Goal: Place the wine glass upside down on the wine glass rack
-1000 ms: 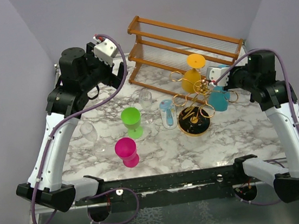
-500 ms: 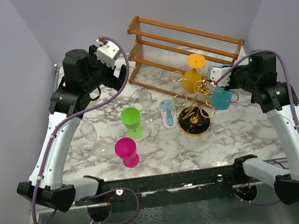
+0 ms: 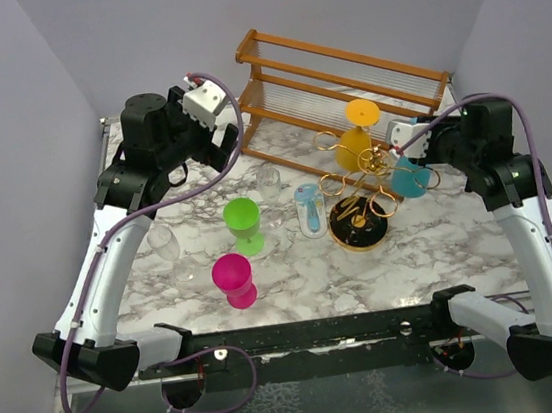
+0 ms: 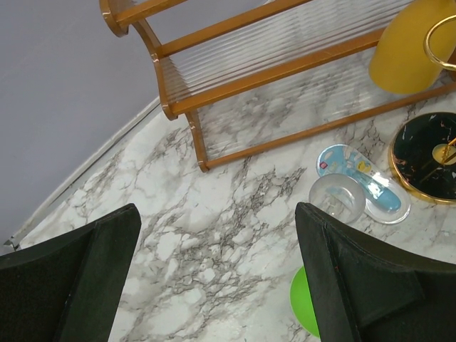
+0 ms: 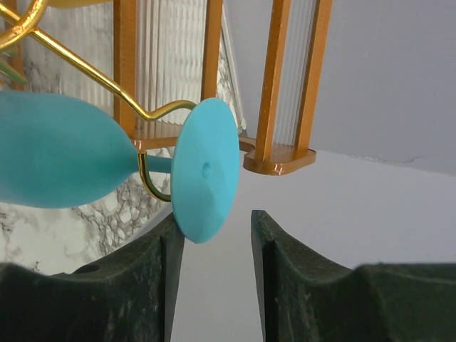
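The gold wire wine glass rack (image 3: 357, 184) stands on its round black base at the table's right centre. A yellow wine glass (image 3: 357, 141) hangs upside down on its far side. A teal wine glass (image 3: 406, 180) hangs upside down on its right loop; in the right wrist view its stem sits in a gold loop (image 5: 153, 153) and its foot (image 5: 205, 171) faces me. My right gripper (image 5: 216, 221) is open just below the foot, whose rim is by the left finger. It also shows in the top view (image 3: 409, 153). My left gripper (image 4: 217, 242) is wide open and empty, high over the marble.
A brown wooden slatted rack (image 3: 341, 78) stands at the back. On the marble stand a green glass (image 3: 243, 223), a pink glass (image 3: 233, 278), a clear glass (image 3: 269, 182), another clear glass (image 3: 165, 245) at the left, and a flat pale blue object lies beside the rack's base.
My right gripper has drawn back slightly to the right from the teal glass, which stays hanging on the rack. My left arm has come down a little.
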Tool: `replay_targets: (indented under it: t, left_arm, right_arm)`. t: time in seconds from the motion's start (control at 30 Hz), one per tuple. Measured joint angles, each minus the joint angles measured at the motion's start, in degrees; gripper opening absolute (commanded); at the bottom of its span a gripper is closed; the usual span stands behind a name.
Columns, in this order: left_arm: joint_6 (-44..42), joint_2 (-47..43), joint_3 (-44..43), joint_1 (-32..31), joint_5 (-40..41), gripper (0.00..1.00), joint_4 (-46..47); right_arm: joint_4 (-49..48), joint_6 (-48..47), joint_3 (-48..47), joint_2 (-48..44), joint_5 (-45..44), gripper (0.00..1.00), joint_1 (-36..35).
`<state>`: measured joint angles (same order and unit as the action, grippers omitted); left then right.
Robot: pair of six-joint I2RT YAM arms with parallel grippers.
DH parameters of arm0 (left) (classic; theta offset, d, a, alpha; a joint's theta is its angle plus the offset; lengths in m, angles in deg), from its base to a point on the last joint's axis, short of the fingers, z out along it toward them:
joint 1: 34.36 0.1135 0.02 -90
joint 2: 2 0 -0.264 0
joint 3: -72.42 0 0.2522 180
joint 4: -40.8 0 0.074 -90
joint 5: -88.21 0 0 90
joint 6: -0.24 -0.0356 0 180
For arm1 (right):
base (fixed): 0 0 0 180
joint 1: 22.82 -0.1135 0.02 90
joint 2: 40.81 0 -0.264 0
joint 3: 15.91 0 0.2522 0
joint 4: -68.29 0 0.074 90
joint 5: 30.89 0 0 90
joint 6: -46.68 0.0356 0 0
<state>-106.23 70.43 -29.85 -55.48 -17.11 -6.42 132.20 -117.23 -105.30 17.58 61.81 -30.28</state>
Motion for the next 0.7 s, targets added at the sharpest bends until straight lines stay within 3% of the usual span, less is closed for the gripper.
replay_targets:
  t: [0.27, 0.4, 0.7]
  left_arm:
    - [-0.1, 0.1, 3.9, 0.0, 0.0, 0.93, 2.2]
    - [0.0, 1.0, 6.1, 0.0, -0.1, 0.92, 3.4]
    - [1.6, 6.2, 8.0, 0.0, -1.4, 0.88, 4.0]
  right_arm:
    - [-1.2, 1.2, 2.2, -0.5, -4.2, 0.55, 0.0]
    - [-3.7, 2.6, 5.6, -1.0, -8.7, 0.75, 0.0]
    - [-9.3, 7.9, 9.0, -1.9, -17.4, 0.76, 0.0]
